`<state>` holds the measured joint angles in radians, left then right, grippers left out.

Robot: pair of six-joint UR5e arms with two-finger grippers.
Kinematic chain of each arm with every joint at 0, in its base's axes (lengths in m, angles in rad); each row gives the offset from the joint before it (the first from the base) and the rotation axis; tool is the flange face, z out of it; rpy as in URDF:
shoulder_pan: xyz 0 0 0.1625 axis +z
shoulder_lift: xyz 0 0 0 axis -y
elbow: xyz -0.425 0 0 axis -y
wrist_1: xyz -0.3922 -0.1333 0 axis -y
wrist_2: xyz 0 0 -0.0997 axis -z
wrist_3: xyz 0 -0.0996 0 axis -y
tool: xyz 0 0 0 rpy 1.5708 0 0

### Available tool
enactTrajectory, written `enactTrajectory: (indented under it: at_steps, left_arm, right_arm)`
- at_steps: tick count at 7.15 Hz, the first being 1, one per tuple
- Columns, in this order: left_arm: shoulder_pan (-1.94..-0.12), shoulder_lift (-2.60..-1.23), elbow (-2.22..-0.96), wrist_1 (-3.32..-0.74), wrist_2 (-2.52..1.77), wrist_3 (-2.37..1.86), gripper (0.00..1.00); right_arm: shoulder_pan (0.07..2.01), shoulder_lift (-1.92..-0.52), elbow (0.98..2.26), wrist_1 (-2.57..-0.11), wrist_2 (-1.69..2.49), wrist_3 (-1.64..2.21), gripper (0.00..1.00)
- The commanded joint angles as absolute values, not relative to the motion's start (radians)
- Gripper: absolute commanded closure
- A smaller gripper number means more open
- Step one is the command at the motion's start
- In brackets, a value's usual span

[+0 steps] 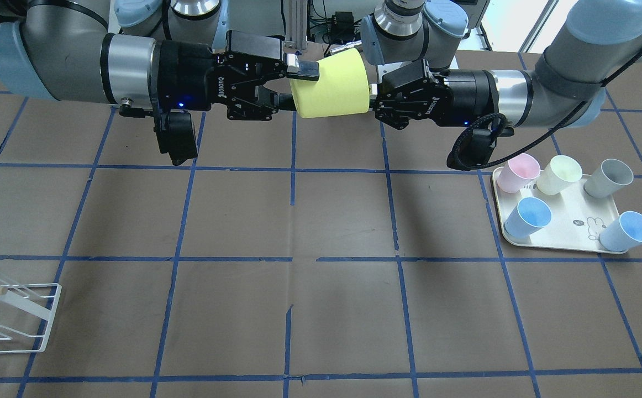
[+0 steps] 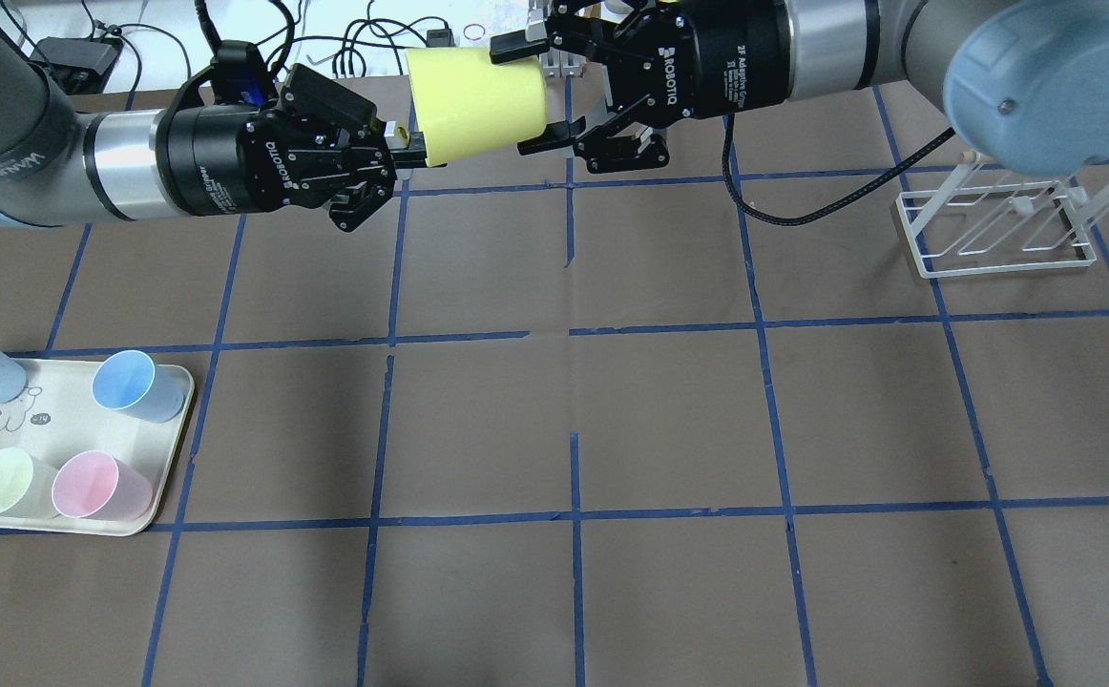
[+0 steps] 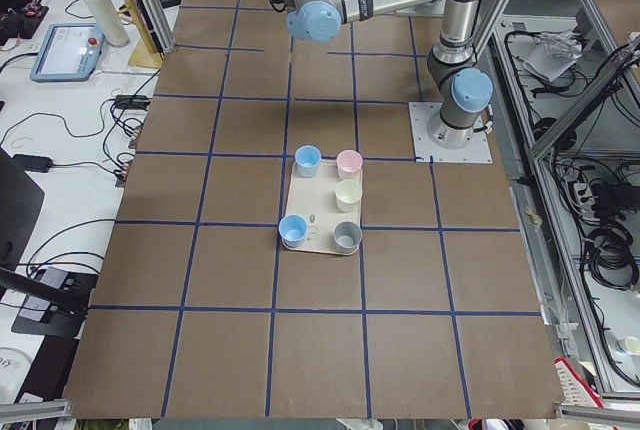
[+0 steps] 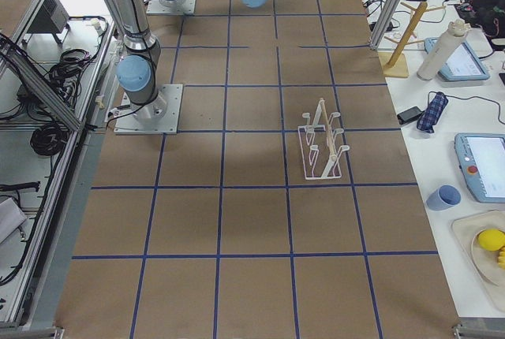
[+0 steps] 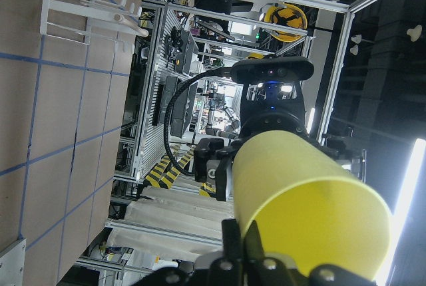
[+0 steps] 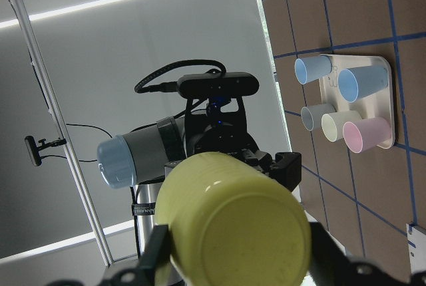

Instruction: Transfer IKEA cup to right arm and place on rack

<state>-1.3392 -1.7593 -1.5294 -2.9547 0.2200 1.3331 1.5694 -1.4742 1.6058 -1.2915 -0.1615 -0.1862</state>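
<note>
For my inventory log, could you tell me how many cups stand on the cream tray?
5: the pink cup, pale yellow cup and grey cup in the row nearer the robot, two blue cups farther out. None looks hidden.

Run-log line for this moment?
phase: handover mid-air | left pincer: shut on cup rim | right pincer: straddles cup base, grip unclear | rack: no cup yet

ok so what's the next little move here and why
Probably close the right gripper on the bright yellow plastic cup. Its fingers straddle the cup's narrow end, but a firm grip isn't clear, and the left gripper pinches the rim, holding it above the brown table.
</note>
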Motion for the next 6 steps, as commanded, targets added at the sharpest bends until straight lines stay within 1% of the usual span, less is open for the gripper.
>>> enactTrajectory:
  at_steps: [1,2,3,4,5,6]
  left_arm:
    - [-1.339,-1.761,-1.529,-2.953,0.219,1.333,1.0]
    - [-1.339,-1.761,-1.529,-2.953,0.219,1.333,0.76]
    - [-1.339,-1.761,-1.529,-2.954,0.209,1.33,0.58]
    - [-1.339,-1.761,-1.529,-2.953,0.209,1.33,0.52]
    - [-1.339,-1.761,-1.529,-2.954,0.207,1.33,0.49]
    - [-1.339,-1.759,-1.529,-2.954,0.207,1.328,0.48]
  right_arm:
    - [1.569,-1.477,1.605,-1.293,-0.161,-0.173,0.29]
    - [1.568,-1.477,1.605,-1.292,-0.163,-0.173,0.32]
    - [1.566,-1.477,1.605,-1.292,-0.163,-0.175,0.34]
    - [1.565,-1.477,1.605,-1.292,-0.163,-0.175,0.37]
    - [1.563,-1.477,1.605,-1.29,-0.166,-0.175,0.37]
    - [1.56,-1.476,1.605,-1.292,-0.166,-0.175,0.41]
